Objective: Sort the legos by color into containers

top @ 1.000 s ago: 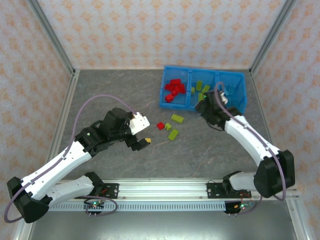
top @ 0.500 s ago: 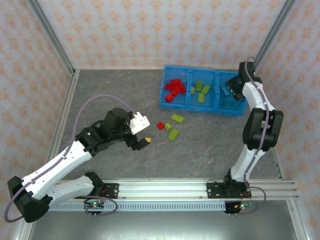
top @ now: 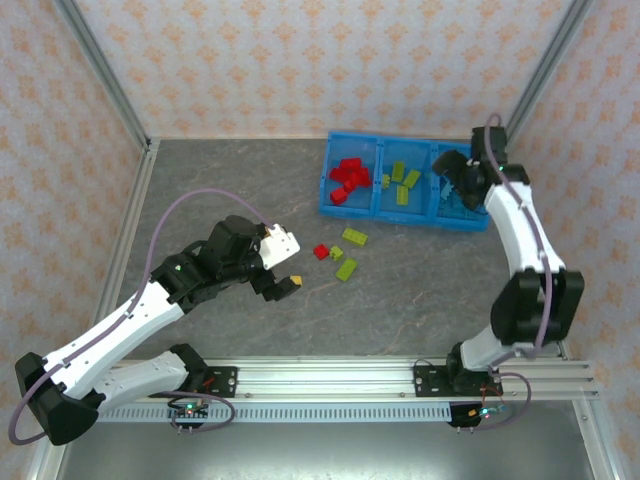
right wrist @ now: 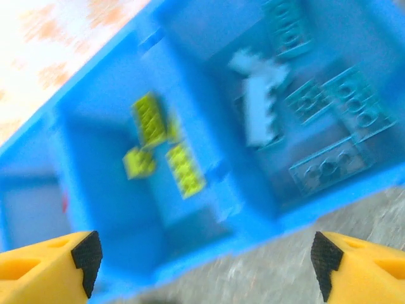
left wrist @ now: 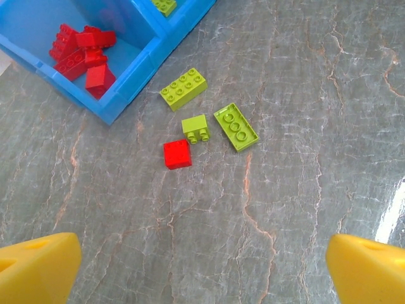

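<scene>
I take the blue bin [top: 400, 218] as my marker on the grey table [top: 220, 190]. Its three compartments hold red bricks [top: 346, 178] on the left, green bricks [top: 403, 182] in the middle and light blue bricks [right wrist: 319, 120] on the right. The right gripper [top: 456, 176] hangs over the bin's right compartment. In its wrist view the pads [right wrist: 60, 259] stand wide apart with nothing between them, so it is released and empty. The left gripper [top: 283, 286] hovers on the near side of the bin, off its left corner, jaws fully spread and also empty.

Four bricks lie loose just in front of the bin's left compartment, between the bin and the left gripper. A long green brick [left wrist: 183, 88] lies nearest the bin wall; a second long green brick [left wrist: 235, 126], a small green brick [left wrist: 195, 128] and a small red brick [left wrist: 177, 154] are bunched close behind it. From the left wrist they sit ahead of the jaws, slightly left of centre — the left arm is clearly the nearer one. The first long brick's axis slants toward the bin, closer to the jaws' closing line than across it. I judge a wrist turn is needed to pinch its short sides.
</scene>
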Available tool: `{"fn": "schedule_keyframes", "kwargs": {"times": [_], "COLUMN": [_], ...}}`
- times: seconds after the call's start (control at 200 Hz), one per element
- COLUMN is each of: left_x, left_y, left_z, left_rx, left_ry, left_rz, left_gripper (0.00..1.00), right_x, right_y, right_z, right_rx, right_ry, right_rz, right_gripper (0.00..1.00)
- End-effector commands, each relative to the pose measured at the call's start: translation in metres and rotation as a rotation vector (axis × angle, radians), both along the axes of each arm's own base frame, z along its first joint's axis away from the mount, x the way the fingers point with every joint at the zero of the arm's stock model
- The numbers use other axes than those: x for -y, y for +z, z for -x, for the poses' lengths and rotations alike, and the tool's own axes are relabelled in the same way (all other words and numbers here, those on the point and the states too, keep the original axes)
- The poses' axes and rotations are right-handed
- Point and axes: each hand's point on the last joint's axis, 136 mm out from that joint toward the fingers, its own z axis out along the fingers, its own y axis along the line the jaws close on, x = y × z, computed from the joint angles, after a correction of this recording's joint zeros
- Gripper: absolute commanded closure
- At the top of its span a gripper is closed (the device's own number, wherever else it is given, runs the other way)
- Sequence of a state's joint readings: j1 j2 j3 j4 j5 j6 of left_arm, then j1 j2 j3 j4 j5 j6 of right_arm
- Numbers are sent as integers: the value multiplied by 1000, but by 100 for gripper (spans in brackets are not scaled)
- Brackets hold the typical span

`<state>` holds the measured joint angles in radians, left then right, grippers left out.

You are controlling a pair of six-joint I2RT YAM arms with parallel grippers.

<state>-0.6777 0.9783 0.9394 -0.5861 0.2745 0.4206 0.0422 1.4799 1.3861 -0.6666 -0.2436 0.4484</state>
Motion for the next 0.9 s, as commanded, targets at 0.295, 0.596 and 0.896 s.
{"fn": "schedule_keyframes", "kwargs": {"times": [0.295,0.596,0.896], "left_x": [-1,-8,-9], "left_y": [-7,-8,-8], "left_z": [-3,-5,-6], "left_rx": [-35,-13,-7], "left_ry": [8,31,34], "left_rz": [-24,-46,-53], "left_gripper": [0,0,0], "right_x": [-152,-184,-189], "right_y": [-83,-156,-190], "right_z": [80,35,25], "right_rx": [-168,-292,-339], "right_ry": [319,273,252], "right_rz": [162,187,195], "right_gripper": [16,10,9]}}
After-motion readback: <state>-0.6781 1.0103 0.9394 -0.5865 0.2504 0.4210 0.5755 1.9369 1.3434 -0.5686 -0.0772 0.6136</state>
